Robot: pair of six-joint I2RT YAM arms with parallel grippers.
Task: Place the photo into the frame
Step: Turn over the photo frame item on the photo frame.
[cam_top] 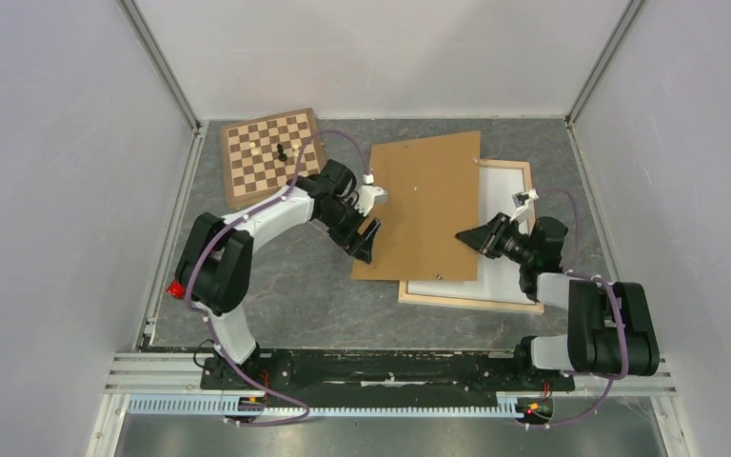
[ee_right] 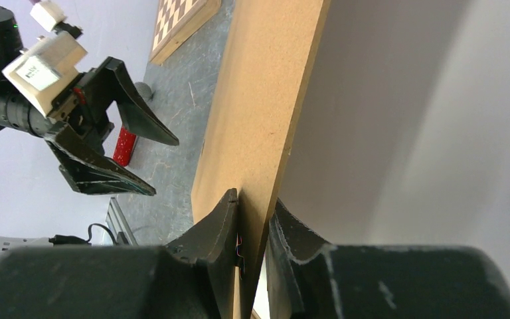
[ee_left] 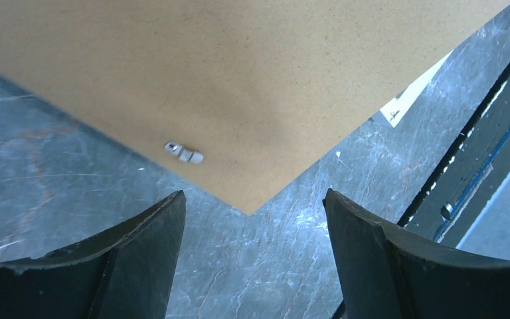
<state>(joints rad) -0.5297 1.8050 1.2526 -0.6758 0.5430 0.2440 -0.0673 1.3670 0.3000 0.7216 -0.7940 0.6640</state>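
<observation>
The frame (cam_top: 506, 167) lies flat on the right of the table, thin light wooden bars around a plain white surface (cam_top: 500, 278). I cannot tell whether that white is the photo's back; no printed picture shows. The brown backing board (cam_top: 424, 205) lies across the frame's left part. My right gripper (cam_top: 466, 236) is shut on the board's right edge; in the right wrist view (ee_right: 255, 206) the board (ee_right: 265, 100) runs between both fingers. My left gripper (cam_top: 366, 243) is open and empty just off the board's near left corner (ee_left: 255, 199).
A checkered chessboard (cam_top: 271, 157) with a couple of dark pieces lies at the back left. A small metal clip (ee_left: 184, 153) sits on the board. A red part (cam_top: 177, 289) is on the left arm. Grey walls close three sides.
</observation>
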